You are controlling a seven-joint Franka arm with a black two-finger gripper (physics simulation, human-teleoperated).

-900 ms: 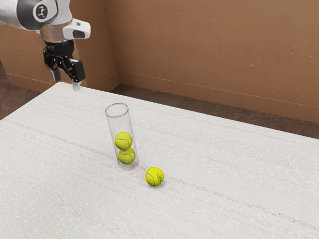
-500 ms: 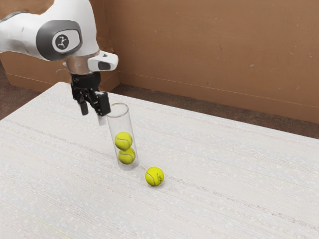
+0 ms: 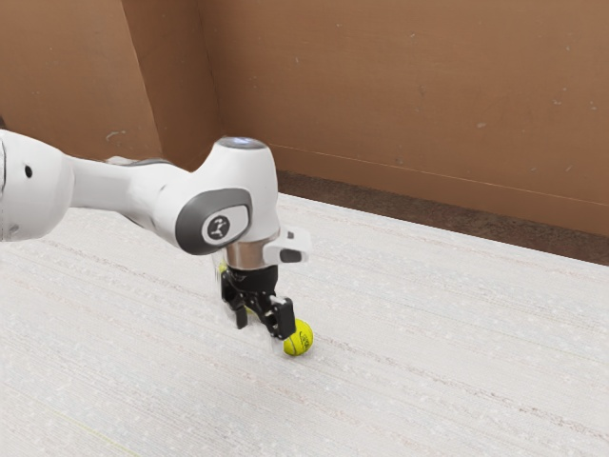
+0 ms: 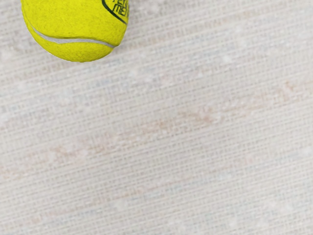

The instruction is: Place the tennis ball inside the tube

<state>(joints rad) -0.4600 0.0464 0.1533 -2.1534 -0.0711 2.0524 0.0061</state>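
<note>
tube point(image 3: 218, 277) mostly hidden behind gripper point(image 3: 261, 331), yellow bit point(image 3: 224, 268) inside; fingers wide; ball point(image 3: 301, 338) outside, on tabletop point(image 3: 428, 352), in from far edge.

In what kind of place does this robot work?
It looks like a simulated, rather bare room: a whitish table, plain brown walls and a strip of dark floor.

Smooth, glossy white plastic arm shell point(image 3: 257, 181), rounded at its joints, with a small dark oval spot point(image 3: 29, 171) at the exterior view's left. A dark grey rounded band point(image 3: 193, 227) frames a black circular emblem point(image 3: 219, 227). Below are a brownish metallic collar point(image 3: 245, 253) and an angular black two-finger gripper point(image 3: 261, 329).
</note>
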